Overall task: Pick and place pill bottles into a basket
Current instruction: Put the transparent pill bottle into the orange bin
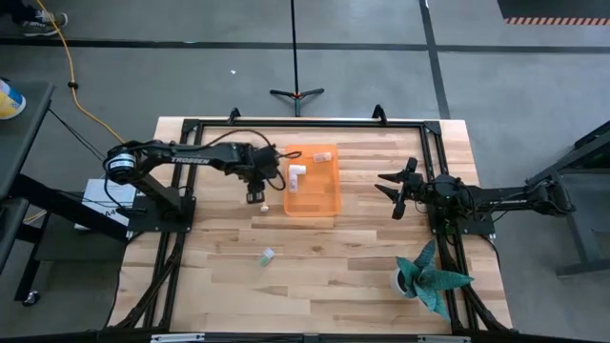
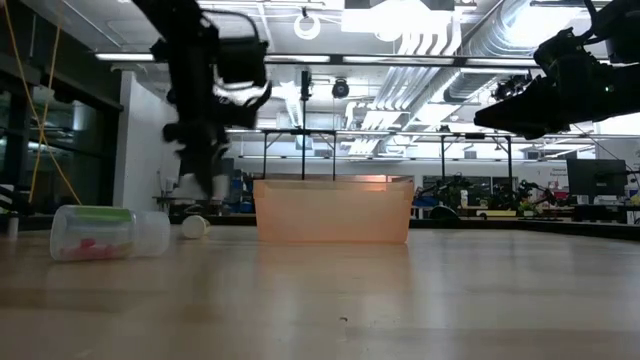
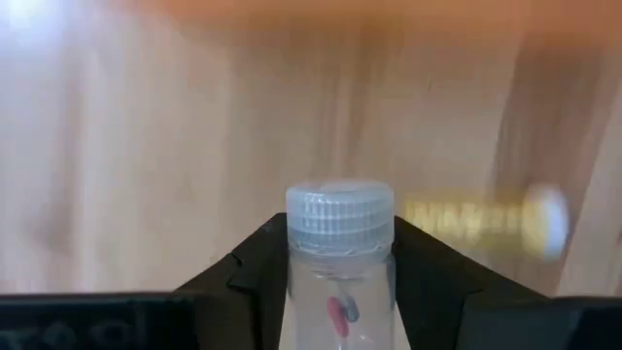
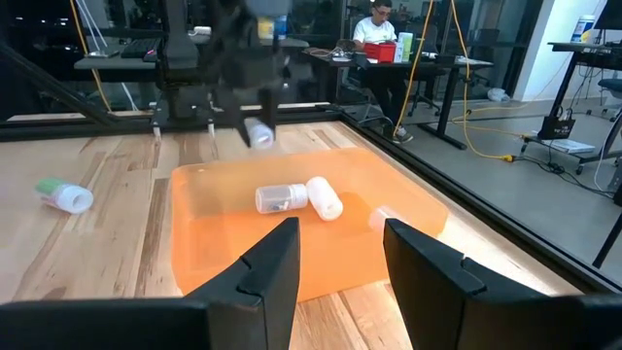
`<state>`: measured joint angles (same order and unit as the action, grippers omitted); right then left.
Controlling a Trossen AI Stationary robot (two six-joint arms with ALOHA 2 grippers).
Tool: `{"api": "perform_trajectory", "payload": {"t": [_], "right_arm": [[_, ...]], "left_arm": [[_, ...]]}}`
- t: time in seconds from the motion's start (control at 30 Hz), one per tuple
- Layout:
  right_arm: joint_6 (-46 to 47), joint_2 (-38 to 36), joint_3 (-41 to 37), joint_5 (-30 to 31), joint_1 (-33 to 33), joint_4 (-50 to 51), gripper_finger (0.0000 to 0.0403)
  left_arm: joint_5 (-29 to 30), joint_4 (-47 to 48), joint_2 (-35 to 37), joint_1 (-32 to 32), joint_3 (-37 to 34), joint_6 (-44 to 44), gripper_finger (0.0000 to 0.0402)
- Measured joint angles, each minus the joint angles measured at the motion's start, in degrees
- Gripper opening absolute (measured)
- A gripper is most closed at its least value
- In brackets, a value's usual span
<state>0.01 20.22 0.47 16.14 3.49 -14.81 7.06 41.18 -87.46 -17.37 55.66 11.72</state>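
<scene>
My left gripper (image 1: 255,184) is shut on a clear pill bottle (image 3: 340,262) with a white cap and red and blue pills inside. It is held above the table just left of the orange basket (image 1: 313,195) and also shows in the right wrist view (image 4: 259,131). Three bottles lie on their sides in the basket (image 4: 284,198). An amber bottle (image 3: 471,220) lies on the table below my left gripper. A pale green bottle (image 1: 268,255) lies on its side nearer the front. My right gripper (image 1: 398,189) is open and empty, right of the basket. My left gripper pinches the clear bottle's body just below the cap (image 3: 340,255) between its two fingers (image 3: 255,267), one on each side. The fingers lie along the bottle, whose cap end (image 3: 340,209) sticks out past the fingertips. The bottle is lifted clear of the table.
A teal spiky plant in a white pot (image 1: 429,276) stands at the front right. A black frame runs along the table's left, far and right sides. The wood between the green bottle and the plant is bare. A person sits at a desk (image 4: 379,39) beyond the table.
</scene>
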Motion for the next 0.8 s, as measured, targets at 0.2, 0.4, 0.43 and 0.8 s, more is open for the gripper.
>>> {"api": "perform_trajectory", "payload": {"t": [0.2, 0.4, 0.43, 0.8], "right_arm": [[0.2, 0.0, 0.0, 0.0, 0.0, 0.0, 0.0142], [0.1, 0.0, 0.0, 0.0, 0.0, 0.0, 0.0142], [0.1, 0.0, 0.0, 0.0, 0.0, 0.0, 0.0142], [0.1, 0.0, 0.0, -0.1, 0.0, 0.5, 0.0142]], "left_arm": [[-8.2, -9.5, 0.0, 0.1, 5.9, 7.9, 0.0182], [-24.2, -31.1, -0.6, 0.3, 5.5, 9.1, 0.019], [-26.6, -33.9, -1.3, 0.7, 5.3, 9.1, 0.0193], [-34.2, -53.9, -15.1, 1.6, 4.8, 4.6, 0.0188]]}}
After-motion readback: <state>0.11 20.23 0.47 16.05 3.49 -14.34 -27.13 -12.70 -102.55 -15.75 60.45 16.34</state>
